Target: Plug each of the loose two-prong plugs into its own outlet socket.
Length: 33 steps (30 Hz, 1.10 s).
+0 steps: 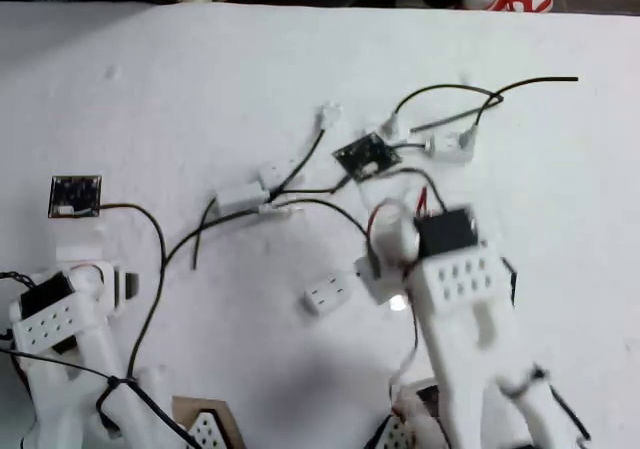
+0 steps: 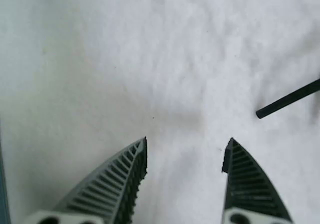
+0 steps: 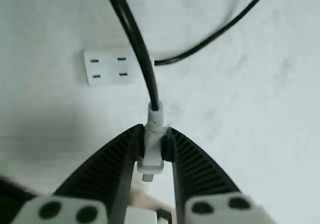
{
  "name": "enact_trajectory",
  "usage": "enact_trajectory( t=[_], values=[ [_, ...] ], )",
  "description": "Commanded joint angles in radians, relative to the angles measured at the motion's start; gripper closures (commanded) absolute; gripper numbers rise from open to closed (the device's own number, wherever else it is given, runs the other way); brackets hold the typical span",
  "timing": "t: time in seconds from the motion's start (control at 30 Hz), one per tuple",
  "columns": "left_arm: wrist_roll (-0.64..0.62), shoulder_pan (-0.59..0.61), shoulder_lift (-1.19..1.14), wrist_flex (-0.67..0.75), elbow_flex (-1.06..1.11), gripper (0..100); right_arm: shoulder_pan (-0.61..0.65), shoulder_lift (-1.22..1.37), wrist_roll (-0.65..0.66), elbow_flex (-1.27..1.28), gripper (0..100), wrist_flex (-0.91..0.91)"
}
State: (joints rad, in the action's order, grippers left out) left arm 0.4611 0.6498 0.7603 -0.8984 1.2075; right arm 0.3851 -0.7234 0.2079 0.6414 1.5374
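the plug in play is a small white one on a black cord, held up off the counter between the fingers of the right hand, which is clamped on its body with the cord running out ahead. just beyond it lies a white outlet block flat on the counter, slots facing up and all of them bare. so this plug is lifted but not yet in, and it sits near the block, not over it.

in the high view, other white plugs sit among tangled cords farther up the counter. two of them, at the upper right, look seated in sockets.

the left hand hangs over bare counter off to the left, fingers apart, holding nothing, with a cord end nearby.

my read: the task is partway along, with this insertion and the rest of the plugs left to do.
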Motion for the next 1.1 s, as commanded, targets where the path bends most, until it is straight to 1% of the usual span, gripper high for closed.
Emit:
enact_trajectory(
  t=[0.0, 0.1, 0.23, 0.37, 0.5, 0.7, 0.87, 1.0, 1.07],
  values=[
    [-0.002, 0.002, 0.015, 0.014, -0.005, 75, 0.073, -0.193, -0.087, 0.129, 98.1, -0.202],
    [-0.002, 0.002, 0.015, 0.014, -0.005, 75, 0.128, -0.337, -0.115, 0.310, 98.1, -0.377],
    [-0.002, 0.002, 0.015, 0.014, -0.005, 75, 0.185, -0.501, -0.118, 0.525, 98.1, -0.582],
    [-0.002, 0.002, 0.015, 0.014, -0.005, 75, 0.219, -0.624, -0.118, 0.726, 98.1, -0.785],
    [-0.002, 0.002, 0.015, 0.014, -0.005, 75, 0.219, -0.713, -0.114, 0.890, 98.1, -0.905],
    [-0.002, 0.002, 0.015, 0.014, -0.005, 75, 0.220, -0.880, -0.118, 1.057, 98.1, -0.966],
    [-0.002, 0.002, 0.015, 0.014, -0.005, 75, 0.228, -1.006, -0.126, 1.056, 98.1, -0.871],
    [-0.002, 0.002, 0.015, 0.014, -0.005, 75, 0.295, -1.076, -0.146, 1.049, 98.1, -0.737],
    [0.000, 0.002, 0.015, 0.014, -0.005, 75, 0.306, -1.076, -0.146, 1.049, 98.1, -0.707]
  ],
)
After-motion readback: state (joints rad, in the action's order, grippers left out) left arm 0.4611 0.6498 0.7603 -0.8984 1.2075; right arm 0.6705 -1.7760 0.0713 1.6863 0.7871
